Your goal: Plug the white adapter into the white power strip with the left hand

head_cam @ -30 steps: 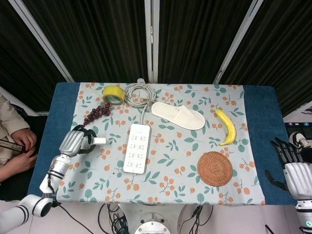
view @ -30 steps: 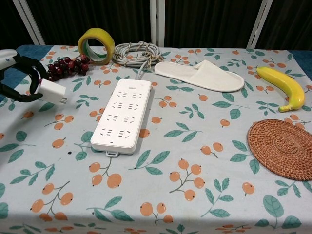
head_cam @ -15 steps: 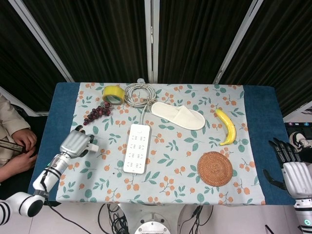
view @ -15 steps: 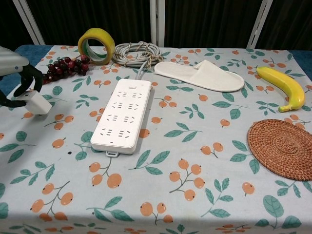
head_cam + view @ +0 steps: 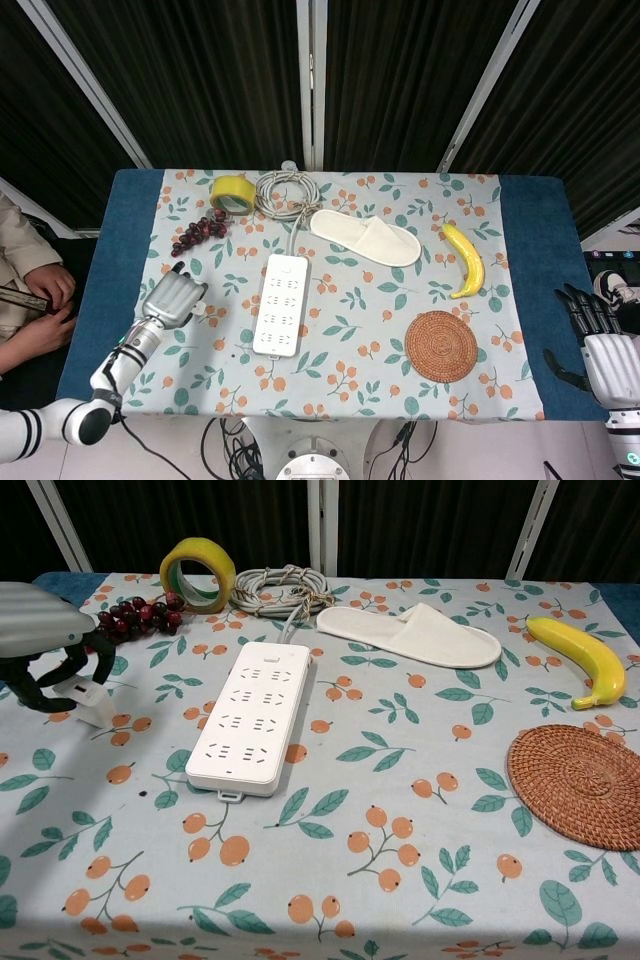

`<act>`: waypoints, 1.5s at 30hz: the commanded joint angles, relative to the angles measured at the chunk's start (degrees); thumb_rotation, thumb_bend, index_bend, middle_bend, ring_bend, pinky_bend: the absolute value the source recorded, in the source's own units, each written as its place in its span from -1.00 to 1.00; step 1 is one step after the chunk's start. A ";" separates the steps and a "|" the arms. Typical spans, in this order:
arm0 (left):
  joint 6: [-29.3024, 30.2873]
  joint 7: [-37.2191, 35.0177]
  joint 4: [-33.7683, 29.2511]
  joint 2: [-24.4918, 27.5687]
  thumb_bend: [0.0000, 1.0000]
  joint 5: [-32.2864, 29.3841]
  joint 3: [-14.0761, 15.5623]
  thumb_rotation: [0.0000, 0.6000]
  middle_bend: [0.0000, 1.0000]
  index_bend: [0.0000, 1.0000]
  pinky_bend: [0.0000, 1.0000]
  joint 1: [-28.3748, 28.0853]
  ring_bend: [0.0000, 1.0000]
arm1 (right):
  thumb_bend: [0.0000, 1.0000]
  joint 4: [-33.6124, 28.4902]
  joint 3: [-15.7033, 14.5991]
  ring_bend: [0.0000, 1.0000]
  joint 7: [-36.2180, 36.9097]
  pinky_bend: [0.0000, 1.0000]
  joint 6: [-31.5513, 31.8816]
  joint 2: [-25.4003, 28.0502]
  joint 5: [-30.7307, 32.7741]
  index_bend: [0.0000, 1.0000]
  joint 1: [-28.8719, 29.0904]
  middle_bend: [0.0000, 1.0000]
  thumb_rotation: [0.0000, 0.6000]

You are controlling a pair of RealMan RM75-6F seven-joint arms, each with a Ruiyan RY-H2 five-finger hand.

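Observation:
The white power strip [image 5: 281, 304] [image 5: 250, 717] lies lengthwise in the middle of the floral cloth, its sockets facing up. Left of it, my left hand [image 5: 173, 298] [image 5: 40, 630] reaches down over the white adapter [image 5: 88, 705] [image 5: 206, 309]. Its dark fingers curl around the adapter, which sits low at the cloth. A hand's width of cloth separates the adapter from the strip's left edge. My right hand [image 5: 605, 352] hangs beyond the table's right edge with fingers spread, holding nothing.
Yellow tape [image 5: 198, 572], grapes [image 5: 135, 616] and a coiled cable [image 5: 282, 587] lie at the back left. A white slipper [image 5: 410, 635], a banana [image 5: 580, 660] and a woven coaster [image 5: 580, 785] lie to the right. A person's hands [image 5: 35, 300] are past the left edge.
My left hand has turned, shifted slightly towards the near right and lowered the adapter from the air down to the cloth. The right hand has barely moved.

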 commanded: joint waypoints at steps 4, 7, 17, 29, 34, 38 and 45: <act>1.48 0.55 -0.76 -0.11 -0.17 0.23 0.60 1.00 0.05 -0.12 -0.66 -0.20 -0.25 | -0.51 0.10 0.00 -1.00 0.11 -1.00 -0.10 -0.02 0.12 -1.00 -0.02 -0.99 1.00; 1.95 1.20 -1.08 -0.12 -0.19 -0.06 0.94 1.00 0.02 -0.14 -0.66 -0.38 -0.25 | -0.51 0.16 0.00 -1.00 0.19 -1.00 -0.08 -0.01 0.10 -1.00 -0.04 -0.99 1.00; 4.18 3.24 -1.87 -0.79 -0.35 -0.83 1.86 1.00 -0.08 -0.27 -0.66 -0.58 -0.25 | -0.51 0.39 0.01 -1.00 0.55 -1.00 -0.12 0.04 0.10 -1.00 -0.06 -0.98 1.00; 13.06 4.98 -4.52 0.13 -0.54 5.64 3.97 1.00 -0.42 -0.48 -0.66 2.90 -0.49 | -0.51 0.59 -0.01 -1.00 0.89 -1.00 0.42 0.16 -0.12 -1.00 -0.34 -0.99 1.00; 13.81 3.66 -1.88 -1.53 -0.55 11.36 4.73 1.00 -0.71 -0.64 -0.84 3.18 -1.00 | -0.51 0.61 -0.10 -1.00 0.92 -1.00 0.43 0.06 -0.52 -1.00 -0.26 -0.99 1.00; 12.03 2.55 0.60 -2.72 -0.55 12.80 4.96 1.00 -0.66 -0.58 -0.87 2.85 -1.00 | -0.51 0.60 -0.08 -1.00 0.94 -1.00 0.66 0.19 -0.33 -1.00 -0.46 -0.98 1.00; 10.58 2.57 4.96 -4.89 -0.55 13.17 5.08 1.00 -0.45 -0.37 -0.90 3.22 -0.93 | -0.51 0.66 -0.12 -1.00 0.99 -1.00 0.44 0.13 -0.20 -1.00 -0.47 -0.99 1.00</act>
